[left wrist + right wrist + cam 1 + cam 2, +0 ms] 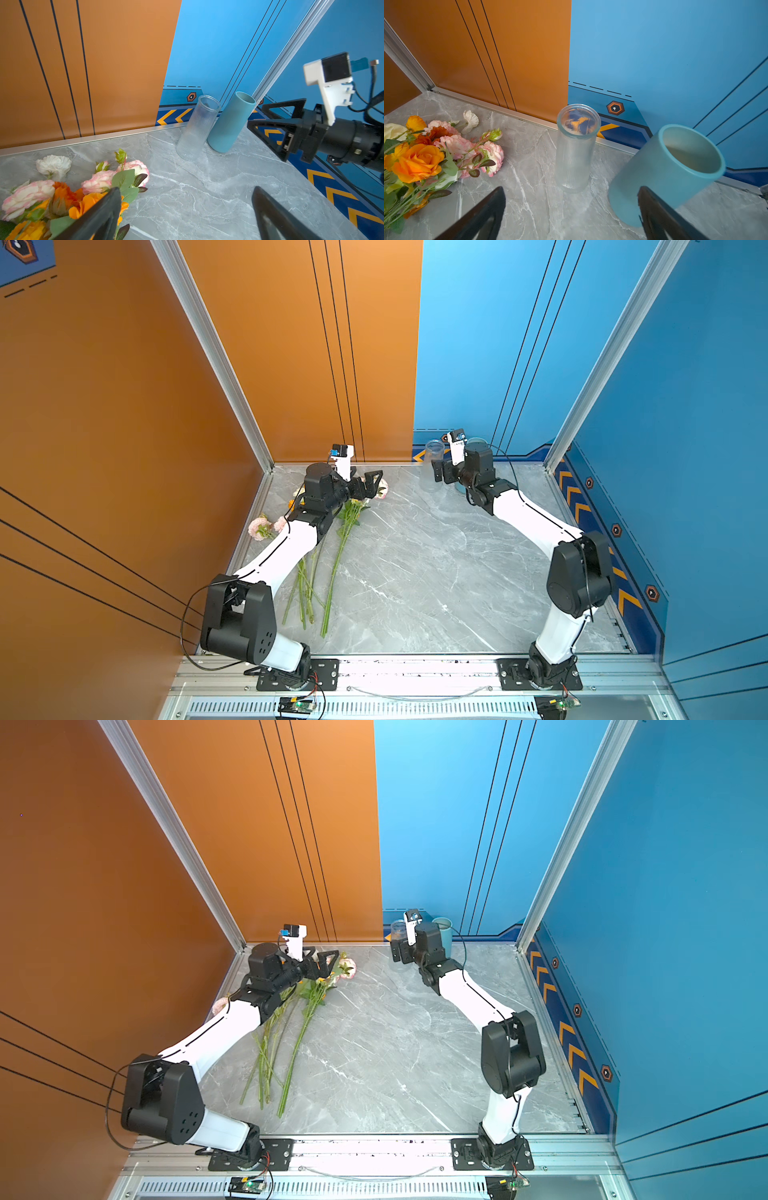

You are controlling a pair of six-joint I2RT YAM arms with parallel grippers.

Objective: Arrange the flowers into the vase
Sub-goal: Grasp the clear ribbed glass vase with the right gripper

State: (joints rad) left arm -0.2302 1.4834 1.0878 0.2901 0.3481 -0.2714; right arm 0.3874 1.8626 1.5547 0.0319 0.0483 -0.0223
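We find the flowers lying in a loose bunch on the left side of the grey marble table, with their blooms toward the far wall and their stems toward the near edge. Our left gripper hangs open high over the blooms, holding nothing. Our right gripper is spread wide too and empty, close in front of the clear glass vase and the blue vase — both upright, both empty, just beside each other at the table's far edge.
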